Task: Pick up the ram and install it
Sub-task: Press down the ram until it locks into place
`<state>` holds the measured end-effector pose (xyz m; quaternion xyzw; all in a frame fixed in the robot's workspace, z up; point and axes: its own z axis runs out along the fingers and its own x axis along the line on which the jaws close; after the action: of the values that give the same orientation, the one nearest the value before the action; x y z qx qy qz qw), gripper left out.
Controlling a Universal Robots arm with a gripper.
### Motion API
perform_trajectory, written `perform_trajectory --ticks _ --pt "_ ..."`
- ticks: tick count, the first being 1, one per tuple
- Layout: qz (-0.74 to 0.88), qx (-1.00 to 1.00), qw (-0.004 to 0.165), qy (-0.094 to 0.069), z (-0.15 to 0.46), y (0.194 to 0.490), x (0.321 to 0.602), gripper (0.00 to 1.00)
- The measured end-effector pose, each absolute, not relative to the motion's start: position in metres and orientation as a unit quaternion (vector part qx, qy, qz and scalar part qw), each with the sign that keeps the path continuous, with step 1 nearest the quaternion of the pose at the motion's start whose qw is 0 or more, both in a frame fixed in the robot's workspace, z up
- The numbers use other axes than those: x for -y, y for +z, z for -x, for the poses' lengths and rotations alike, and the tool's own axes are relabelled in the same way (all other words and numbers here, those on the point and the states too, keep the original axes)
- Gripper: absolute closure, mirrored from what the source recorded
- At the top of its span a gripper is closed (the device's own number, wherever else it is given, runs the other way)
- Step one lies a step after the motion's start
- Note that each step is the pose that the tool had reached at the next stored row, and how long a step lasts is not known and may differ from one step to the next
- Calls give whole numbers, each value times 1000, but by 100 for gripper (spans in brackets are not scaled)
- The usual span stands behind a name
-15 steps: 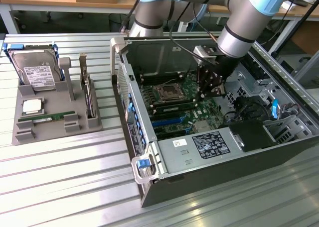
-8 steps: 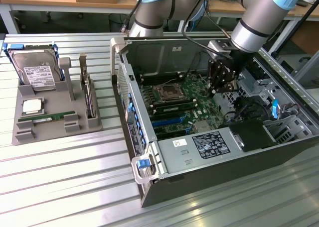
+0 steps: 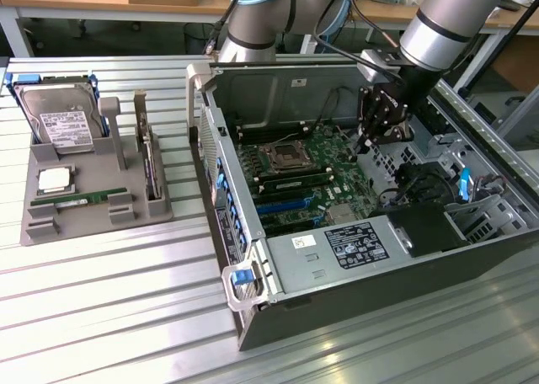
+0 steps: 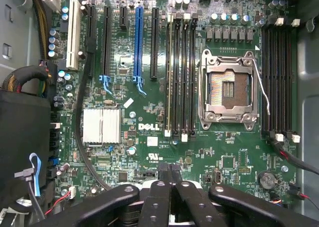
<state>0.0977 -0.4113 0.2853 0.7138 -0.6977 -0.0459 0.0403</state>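
The ram (image 3: 80, 200), a thin green stick, lies flat in the grey holder tray (image 3: 34, 232) on the exterior view's left, well away from the arm. My gripper (image 3: 364, 145) hangs inside the open computer case (image 3: 253, 317), above the far side of the green motherboard (image 3: 312, 169). In the wrist view my gripper (image 4: 169, 168) has its black fingers pressed together with nothing between them. Below it the motherboard (image 4: 149, 112) shows black memory slots (image 4: 180, 75) beside the open CPU socket (image 4: 228, 90), and more slots (image 4: 278, 77) on the socket's other side.
The tray also carries a silver hard drive (image 3: 55, 119), a CPU chip (image 3: 55, 180) and an upright dark expansion card (image 3: 150, 169). Inside the case are a silver heatsink (image 4: 101, 125), a blue card slot (image 4: 138, 43), cables and a power supply (image 3: 337, 253). Ribbed metal tabletop (image 3: 109, 308) surrounds everything.
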Motion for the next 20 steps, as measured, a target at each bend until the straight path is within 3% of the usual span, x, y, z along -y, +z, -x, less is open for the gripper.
perform_trajectory --ticks 20 --pt "-672 738 38 -48 -98 285 411 90"
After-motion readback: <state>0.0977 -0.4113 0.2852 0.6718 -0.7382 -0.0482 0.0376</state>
